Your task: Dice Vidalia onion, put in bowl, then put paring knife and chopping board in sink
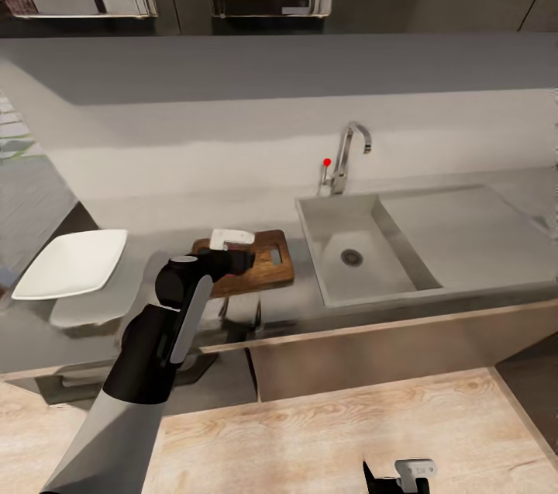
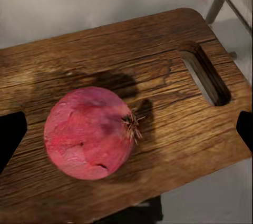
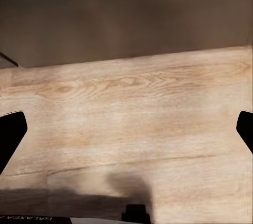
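Note:
The pinkish-red Vidalia onion (image 2: 88, 133) rests on the brown chopping board (image 2: 158, 39), short of its handle slot. My left gripper (image 2: 129, 125) hangs open above it, one dark finger on each side and neither touching it. From the head camera, the left gripper (image 1: 236, 257) covers the onion over the chopping board (image 1: 273, 257), just left of the sink (image 1: 333, 285). The white bowl (image 1: 74, 263) sits on the countertop (image 1: 155, 211) at the far left. My right gripper (image 1: 391, 478) is low and open over the floor. The paring knife is out of view.
The chrome tap (image 1: 349, 153) with its red knob (image 1: 327, 162) stands behind the basin, and the flat drainboard (image 1: 465, 230) lies to its right. Wall cabinets hang above. Light wooden floor (image 3: 126, 108) lies below the right gripper.

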Available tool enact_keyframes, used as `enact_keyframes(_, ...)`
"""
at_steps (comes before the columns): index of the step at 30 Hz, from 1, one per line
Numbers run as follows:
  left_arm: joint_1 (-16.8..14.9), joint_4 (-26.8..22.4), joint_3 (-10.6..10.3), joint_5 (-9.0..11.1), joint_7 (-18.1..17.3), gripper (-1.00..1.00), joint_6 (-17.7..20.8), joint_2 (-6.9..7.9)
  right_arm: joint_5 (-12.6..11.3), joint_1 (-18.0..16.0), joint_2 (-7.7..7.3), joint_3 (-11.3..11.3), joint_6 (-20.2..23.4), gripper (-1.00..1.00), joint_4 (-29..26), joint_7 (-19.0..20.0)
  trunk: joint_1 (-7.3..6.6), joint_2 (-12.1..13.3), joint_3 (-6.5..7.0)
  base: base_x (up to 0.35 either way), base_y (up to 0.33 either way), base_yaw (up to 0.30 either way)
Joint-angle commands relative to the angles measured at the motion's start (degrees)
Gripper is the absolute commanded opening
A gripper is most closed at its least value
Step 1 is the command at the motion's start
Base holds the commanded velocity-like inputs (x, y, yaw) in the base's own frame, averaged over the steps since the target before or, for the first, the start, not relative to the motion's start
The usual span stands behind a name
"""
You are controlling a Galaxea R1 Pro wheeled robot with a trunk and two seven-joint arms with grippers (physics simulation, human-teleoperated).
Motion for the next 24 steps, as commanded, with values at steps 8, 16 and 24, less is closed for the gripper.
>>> enact_keyframes(8, -0.05, -0.04, -0.04, 0.6, 0.55, 1.0, 0.21, 0.0, 0.46, -0.06, 0.09, -0.48, -0.24, 1.0, -0.04, 0.51, -0.01, -0.07, 0.66, -0.338, 0.0, 0.0)
enact_keyframes(16, -0.06, -0.04, -0.12, 0.6, 0.58, 1.0, 0.21, 0.03, 0.46, -0.06, 0.09, -0.48, -0.24, 1.0, -0.04, 0.51, -0.01, -0.07, 1.4, -0.344, 0.0, 0.0)
enact_keyframes(24, -0.05, 0.13, -0.2, 0.65, 0.58, 1.0, 0.21, 0.08, 0.46, -0.06, 0.09, -0.46, -0.24, 1.0, -0.04, 0.52, -0.01, -0.07, 2.14, -0.344, 0.0, 0.0)
